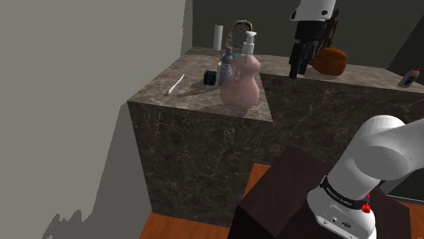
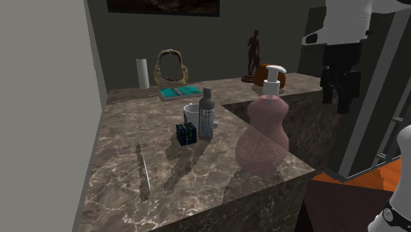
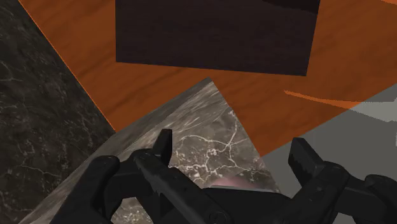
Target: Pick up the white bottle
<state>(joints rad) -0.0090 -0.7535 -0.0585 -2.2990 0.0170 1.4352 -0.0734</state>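
Note:
A small white bottle (image 1: 410,77) with a red cap and a blue label stands tilted on the marble counter (image 1: 204,102) at the shoulder view's far right. My black gripper (image 1: 296,68) hangs above the counter's inner corner, well to the left of that bottle in the shoulder view. In the second exterior view the gripper (image 2: 337,99) hangs to the right of the pink pump bottle (image 2: 265,132). In the wrist view the gripper (image 3: 235,153) is open, with nothing between its fingers (image 3: 165,143), and the counter corner (image 3: 210,121) lies below it.
A tall pink pump bottle (image 1: 242,80) stands near the counter's front corner. Beside it are a grey bottle (image 2: 207,113), a dark cube (image 2: 187,133) and a white cup (image 2: 191,113). Further back are a white roll (image 2: 142,73), a jaw-shaped ornament (image 2: 171,68), a brown figurine (image 2: 253,54) and an orange-brown pot (image 1: 330,60).

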